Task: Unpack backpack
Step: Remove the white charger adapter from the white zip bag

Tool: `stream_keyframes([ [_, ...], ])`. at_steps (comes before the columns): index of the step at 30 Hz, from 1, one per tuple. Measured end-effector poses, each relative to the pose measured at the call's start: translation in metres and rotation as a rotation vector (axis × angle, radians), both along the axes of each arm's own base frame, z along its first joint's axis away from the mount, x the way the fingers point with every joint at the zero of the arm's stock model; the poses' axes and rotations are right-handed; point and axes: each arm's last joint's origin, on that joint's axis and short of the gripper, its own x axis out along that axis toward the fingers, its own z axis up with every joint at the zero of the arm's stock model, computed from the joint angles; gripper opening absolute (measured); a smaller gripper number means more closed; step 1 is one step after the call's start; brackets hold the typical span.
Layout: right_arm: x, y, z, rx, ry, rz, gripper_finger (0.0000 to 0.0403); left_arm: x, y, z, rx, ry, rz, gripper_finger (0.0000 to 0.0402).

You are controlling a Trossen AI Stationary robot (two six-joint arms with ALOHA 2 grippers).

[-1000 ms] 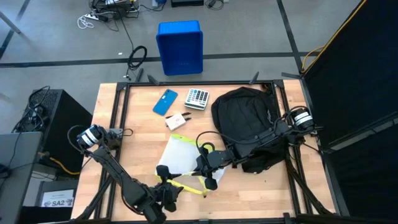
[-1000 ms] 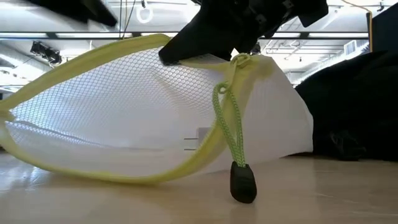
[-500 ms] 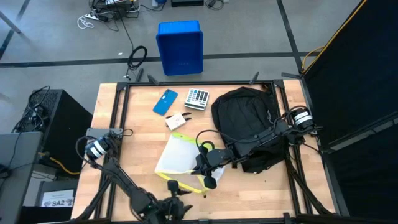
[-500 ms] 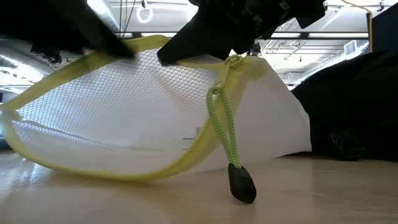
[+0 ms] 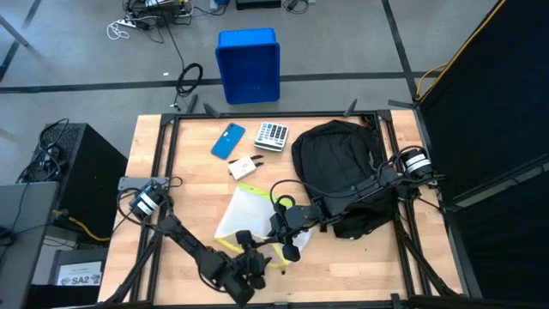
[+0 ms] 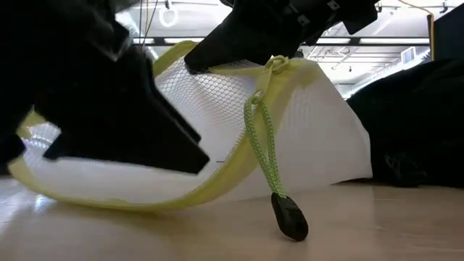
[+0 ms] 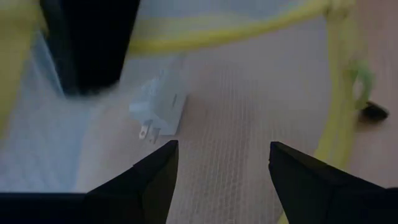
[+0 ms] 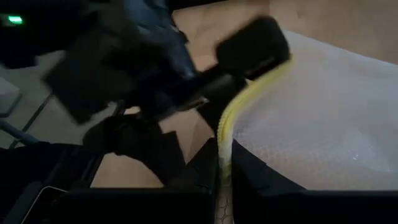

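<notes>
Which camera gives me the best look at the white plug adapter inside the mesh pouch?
The left wrist view: the white plug adapter lies in plain sight through the mesh pouch, prongs visible, ahead of the left hand. High, low and right wrist views show the pouch but not the adapter clearly.

Your pale wooden counter (image 5: 197,180) carries the black fabric backpack (image 5: 339,163), blue phone (image 5: 227,141), grey calculator (image 5: 272,136), small white charger (image 5: 243,166) and white mesh pouch (image 5: 249,215).
</notes>
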Motion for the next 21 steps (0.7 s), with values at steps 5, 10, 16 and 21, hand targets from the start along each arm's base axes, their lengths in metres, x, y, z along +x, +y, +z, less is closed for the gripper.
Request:
stream_keyframes([
  [5,-0.001,0.001,-0.001,0.001,0.011,0.009,0.0000,-0.008,0.007,-0.012,-0.095,-0.112,-0.052,0.0214],
  [10,-0.001,0.001,-0.002,0.000,0.017,0.011,0.0000,-0.017,0.022,-0.023,-0.158,-0.181,-0.047,0.0214],
  [16,-0.001,0.001,-0.002,0.005,0.019,0.020,0.0000,-0.016,0.044,-0.027,-0.235,-0.296,-0.111,0.0214],
  [21,-0.001,0.000,-0.002,0.005,0.020,0.019,0.0000,-0.012,0.060,-0.026,-0.213,-0.353,-0.116,0.0214],
])
